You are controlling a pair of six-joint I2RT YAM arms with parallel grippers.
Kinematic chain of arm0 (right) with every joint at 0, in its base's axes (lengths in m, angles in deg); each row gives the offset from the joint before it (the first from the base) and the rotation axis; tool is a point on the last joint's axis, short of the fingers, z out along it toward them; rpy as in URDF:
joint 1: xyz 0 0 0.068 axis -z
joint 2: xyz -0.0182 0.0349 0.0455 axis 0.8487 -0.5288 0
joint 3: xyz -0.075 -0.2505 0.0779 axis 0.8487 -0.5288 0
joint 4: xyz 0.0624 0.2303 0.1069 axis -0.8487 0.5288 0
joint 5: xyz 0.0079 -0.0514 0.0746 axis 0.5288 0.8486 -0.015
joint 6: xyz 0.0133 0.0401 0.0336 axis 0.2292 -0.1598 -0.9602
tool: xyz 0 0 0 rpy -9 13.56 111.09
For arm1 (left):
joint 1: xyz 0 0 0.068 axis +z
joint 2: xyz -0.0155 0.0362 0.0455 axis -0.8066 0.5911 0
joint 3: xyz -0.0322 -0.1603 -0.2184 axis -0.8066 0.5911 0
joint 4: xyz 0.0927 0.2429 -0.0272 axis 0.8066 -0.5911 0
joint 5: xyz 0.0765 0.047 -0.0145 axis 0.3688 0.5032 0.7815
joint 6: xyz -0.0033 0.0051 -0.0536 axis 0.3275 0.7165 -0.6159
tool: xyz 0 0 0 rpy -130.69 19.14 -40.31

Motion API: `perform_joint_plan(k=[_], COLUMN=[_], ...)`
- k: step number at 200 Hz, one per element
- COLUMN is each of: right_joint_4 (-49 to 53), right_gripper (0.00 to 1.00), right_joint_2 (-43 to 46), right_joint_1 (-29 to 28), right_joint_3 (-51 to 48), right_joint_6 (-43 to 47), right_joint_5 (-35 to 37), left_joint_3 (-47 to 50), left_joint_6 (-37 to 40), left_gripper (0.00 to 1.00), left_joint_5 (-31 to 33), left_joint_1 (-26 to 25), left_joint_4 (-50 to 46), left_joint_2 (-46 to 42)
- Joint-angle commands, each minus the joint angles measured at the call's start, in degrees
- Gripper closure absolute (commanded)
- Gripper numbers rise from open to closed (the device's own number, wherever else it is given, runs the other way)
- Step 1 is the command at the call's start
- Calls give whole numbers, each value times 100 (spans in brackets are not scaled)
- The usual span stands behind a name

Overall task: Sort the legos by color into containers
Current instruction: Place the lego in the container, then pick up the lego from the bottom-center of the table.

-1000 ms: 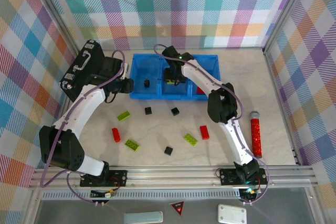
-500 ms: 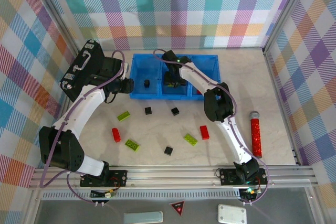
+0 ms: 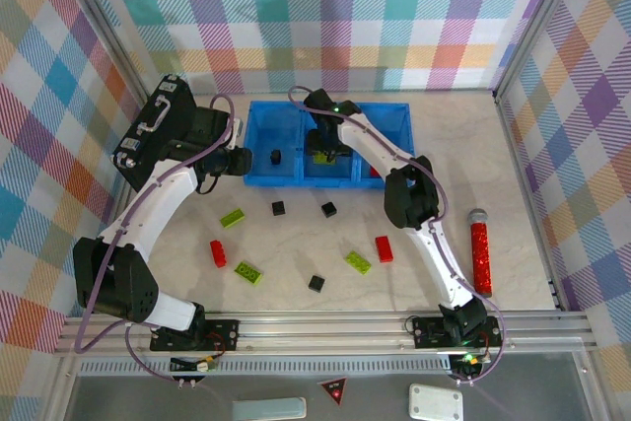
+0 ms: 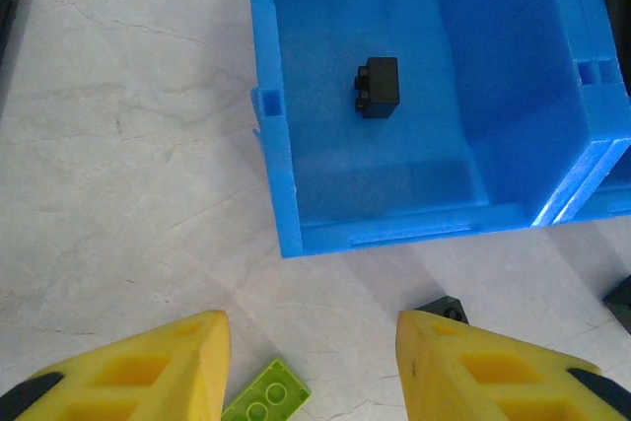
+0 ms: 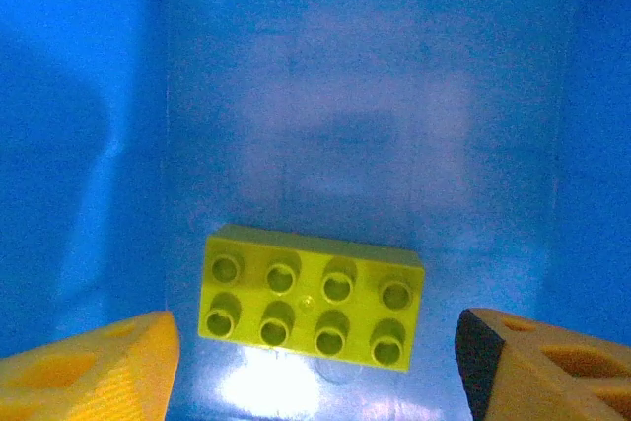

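The blue tray (image 3: 264,106) lies at the back of the table, three compartments in a row. My right gripper (image 5: 315,344) hangs open inside the middle compartment, straddling a lime-green brick (image 5: 314,295) that lies studs up on the floor, with a gap at each finger. A black cube (image 4: 378,87) sits in the left compartment and a red brick (image 3: 376,172) in the right one. My left gripper (image 4: 314,342) hovers open just beside the tray's left end (image 4: 276,175), nothing between its fingers. Several red, lime and black legos lie scattered on the table, among them a lime one (image 3: 232,217) and a black one (image 3: 279,208).
A black briefcase (image 3: 153,130) leans at the back left beside the left arm. A red glittery cylinder (image 3: 480,251) lies at the right. Plaid walls close in three sides, and a metal rail (image 3: 315,327) runs along the front.
The right gripper's jaws have widened, letting go of the lime brick in the middle compartment. The left arm has stayed still.
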Motion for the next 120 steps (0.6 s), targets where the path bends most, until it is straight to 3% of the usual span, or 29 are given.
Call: perform_joint_plan(k=[1,60,120], right_joint_4=[272,652,580], right_gripper=[25,25,27], right_joint_2=[614,1243,2475], right_joint_1=[-1,-56,-81], right_joint_3=[166,-118,-1690], right_joint_6=[123,509,582], right_joint_5=[4,-334,-339], left_joint_3=[56,53,93], left_joint_6=[-69,-68,-20], left_gripper=[52,52,52], left_joint_5=[-58,-152,-58], left_joint_1=[62,62,62], left_joint_4=[78,82,84], left_joint_2=[-94,-151,-188])
